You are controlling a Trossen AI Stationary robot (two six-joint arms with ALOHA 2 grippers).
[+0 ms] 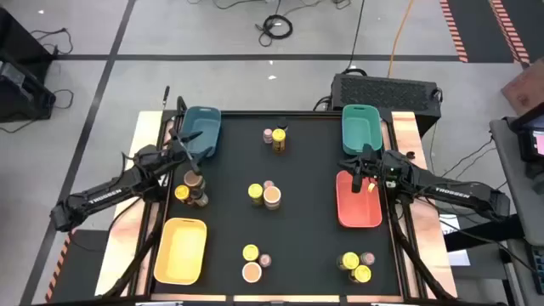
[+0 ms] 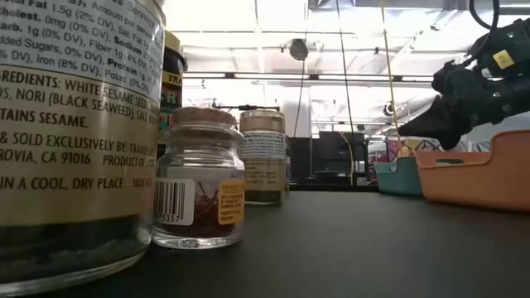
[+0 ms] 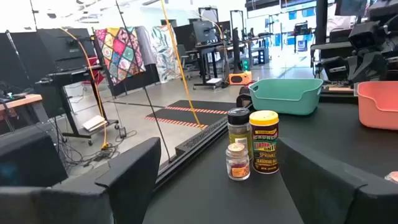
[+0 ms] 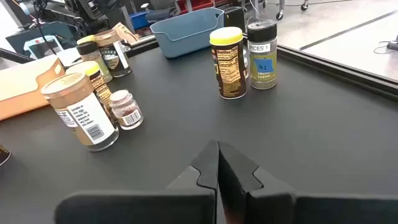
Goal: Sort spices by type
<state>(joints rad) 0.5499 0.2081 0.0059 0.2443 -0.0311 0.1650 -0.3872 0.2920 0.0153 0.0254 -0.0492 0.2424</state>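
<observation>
1. Left gripper (image 1: 191, 138) at the table's left side, just beside the blue tray (image 1: 204, 127); fingers (image 3: 134, 171) spread wide, nothing between them. Pointed toward the far-centre jar cluster, well apart from it.
2. Right gripper (image 1: 367, 172) over the red tray (image 1: 357, 212) at the right side; fingers (image 4: 208, 168) pressed together, holding nothing.
3. Spice jars (image 1: 264, 195) unsorted, in small mixed clusters on the black table (image 1: 306, 246): far centre, centre, left beside the left arm, near centre, near right. Trays all seem empty: blue far left, yellow tray (image 1: 180, 249) near left, teal tray (image 1: 360, 127) far right, red right.
4. Handling, judged: small rigid jars, light, probably glass, so breakable if dropped or tipped. Smooth walls and glossy labels likely slippery. Best taken across the body below the lid, jaws square to the axis. Tall yellow-lidded jar (image 3: 264, 142) top-heavy; tiny jar (image 3: 237, 162) touching or just beside it, so little clearance for a finger.
5. Writing, low view: big near jar (image 2: 79, 132) reads "WHITE SESAME SEED", "NORI (BLACK SEAWEED)", "SOLD EXCLUSIVELY BY: TRADER", "KEEP IN A COOL, DRY PLACE". Small jar (image 2: 199, 178) carries a barcode.
6. Writing, wrist views: yellow-lidded label shows "SPRINKLE"; dark-lidded jar (image 4: 261, 55) tagged "SPICES 1".
</observation>
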